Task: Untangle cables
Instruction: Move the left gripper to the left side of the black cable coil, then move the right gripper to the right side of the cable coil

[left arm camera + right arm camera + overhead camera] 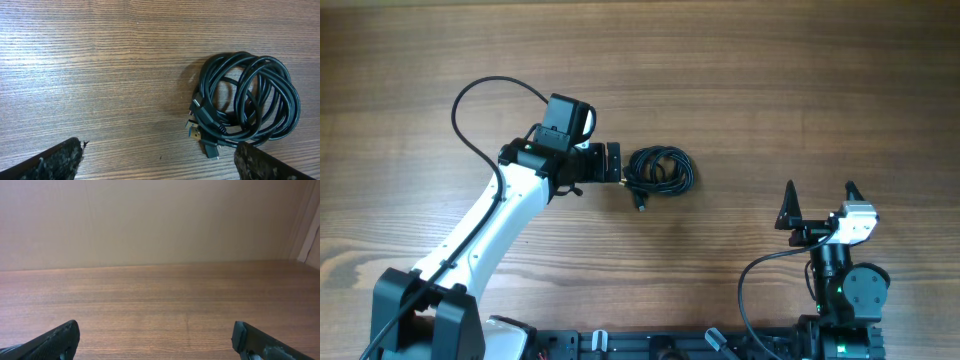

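The cables lie as one coiled black bundle on the wooden table near the middle. In the left wrist view the bundle fills the right side, with its metal-tipped plug ends at its lower left. My left gripper is open just left of the bundle; its right finger is right beside the coil's lower edge. My right gripper is open and empty at the front right, far from the cables. The right wrist view shows only bare table between its fingers.
The left arm's own thick black wire loops over the table at the left. The right arm's base sits at the front edge. A plain wall rises behind the table's far edge.
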